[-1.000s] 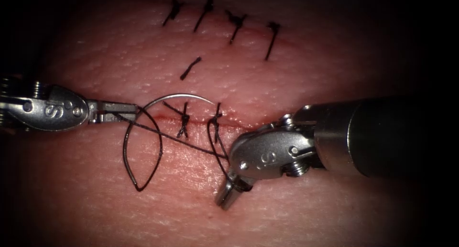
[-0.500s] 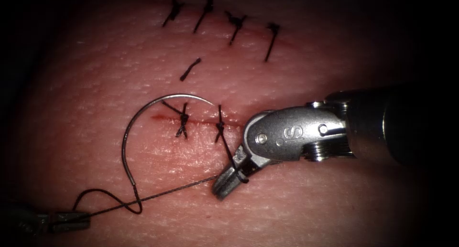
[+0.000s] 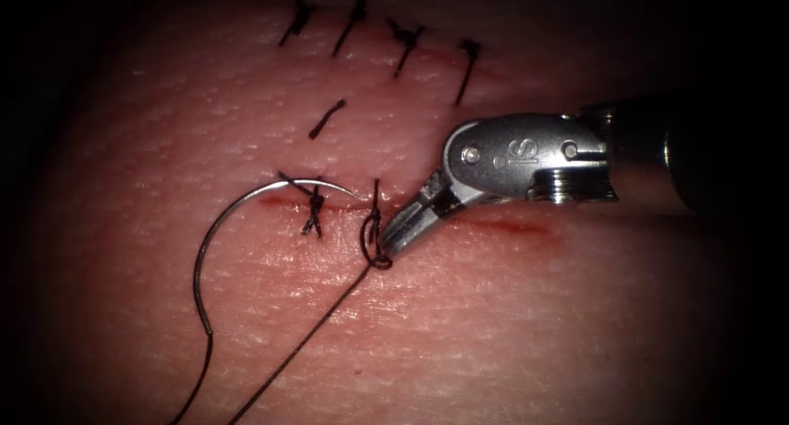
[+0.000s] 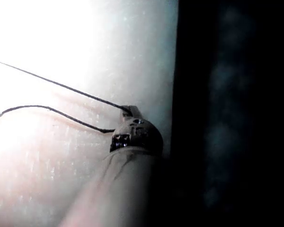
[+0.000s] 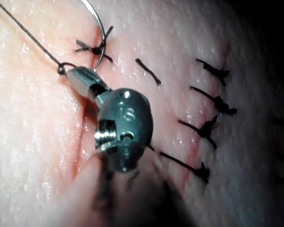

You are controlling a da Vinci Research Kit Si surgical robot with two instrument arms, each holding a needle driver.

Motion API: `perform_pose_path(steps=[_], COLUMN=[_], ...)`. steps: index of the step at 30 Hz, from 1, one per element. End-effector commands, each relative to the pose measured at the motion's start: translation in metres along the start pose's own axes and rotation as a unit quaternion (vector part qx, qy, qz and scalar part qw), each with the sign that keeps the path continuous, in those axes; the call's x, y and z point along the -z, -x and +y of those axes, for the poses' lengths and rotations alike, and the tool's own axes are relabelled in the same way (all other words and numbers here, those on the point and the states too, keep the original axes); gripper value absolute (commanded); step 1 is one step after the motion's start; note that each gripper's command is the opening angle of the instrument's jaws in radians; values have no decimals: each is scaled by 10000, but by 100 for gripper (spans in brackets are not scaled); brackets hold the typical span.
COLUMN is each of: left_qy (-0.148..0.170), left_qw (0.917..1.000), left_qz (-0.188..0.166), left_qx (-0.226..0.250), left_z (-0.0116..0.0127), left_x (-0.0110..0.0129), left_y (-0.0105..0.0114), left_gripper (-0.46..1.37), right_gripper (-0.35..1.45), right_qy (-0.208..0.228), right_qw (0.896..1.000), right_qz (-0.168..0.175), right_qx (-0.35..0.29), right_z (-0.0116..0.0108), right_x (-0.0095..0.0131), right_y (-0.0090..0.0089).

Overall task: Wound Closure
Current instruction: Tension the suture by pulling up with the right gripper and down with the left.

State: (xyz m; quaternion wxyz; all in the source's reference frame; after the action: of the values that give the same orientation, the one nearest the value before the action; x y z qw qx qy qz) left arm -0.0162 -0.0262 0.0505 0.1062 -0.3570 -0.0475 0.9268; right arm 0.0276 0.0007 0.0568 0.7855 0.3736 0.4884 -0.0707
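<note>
We see the tissue (image 3: 526,310), pale pink and finely pebbled, lit in the middle and falling off to black at every edge; nothing of the room beyond shows in the endoscope view. The cut (image 3: 493,225) runs level across the middle, with red fluid (image 3: 526,227) along its open right part. 2 stitches (image 3: 313,205) already cross it toward the left. Higher up, a second closed line bears 4 stitches (image 3: 404,43), and a loose thread end (image 3: 327,118) lies between the 2 lines.

The right tool (image 3: 393,237) comes in from the right, its jaws closed on the thread (image 3: 329,310) at a small loop just below the second stitch. From there the thread runs down and left across bare tissue to the lower edge.

The needle (image 3: 215,236) lies free on the tissue, held by neither tool. Its point rests over the cut near the first stitch, and its curve sweeps left and down, with the tail thread trailing from its lower end.

In the left wrist view the left tool (image 4: 131,112) sits over strongly lit tissue with its jaws closed on a strand of thread drawn straight; a second strand curves in beside it.
</note>
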Motion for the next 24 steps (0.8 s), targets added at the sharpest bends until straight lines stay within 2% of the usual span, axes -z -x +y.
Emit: perform_pose_path(steps=[1, 10, 12, 18, 24], left_qy=[5, 39, 40, 69, 43], left_qw=[10000, 10000, 10000, 9999, 9999], left_qz=[0, 52, 60, 92, 100], left_qx=[-51, 17, 17, 107, 114], left_z=[5, 41, 49, 67, 92], left_x=[-2, -11, -14, -19, -17], left_y=[2, 5, 5, 12, 17], left_gripper=[-35, -35, -35, -35, -35], right_gripper=[-35, -35, -35, -35, -35], right_qy=[97, 776, 1092, 1589, 2008], right_qw=[9999, 9964, 9926, 9845, 9769], right_qz=[7, 63, 87, 47, -366], right_qx=[-41, -332, -519, -739, -633], right_z=[6, 38, 47, 59, 58], right_x=[2, 17, 24, 29, 17], right_y=[1, 11, 13, 19, 23])
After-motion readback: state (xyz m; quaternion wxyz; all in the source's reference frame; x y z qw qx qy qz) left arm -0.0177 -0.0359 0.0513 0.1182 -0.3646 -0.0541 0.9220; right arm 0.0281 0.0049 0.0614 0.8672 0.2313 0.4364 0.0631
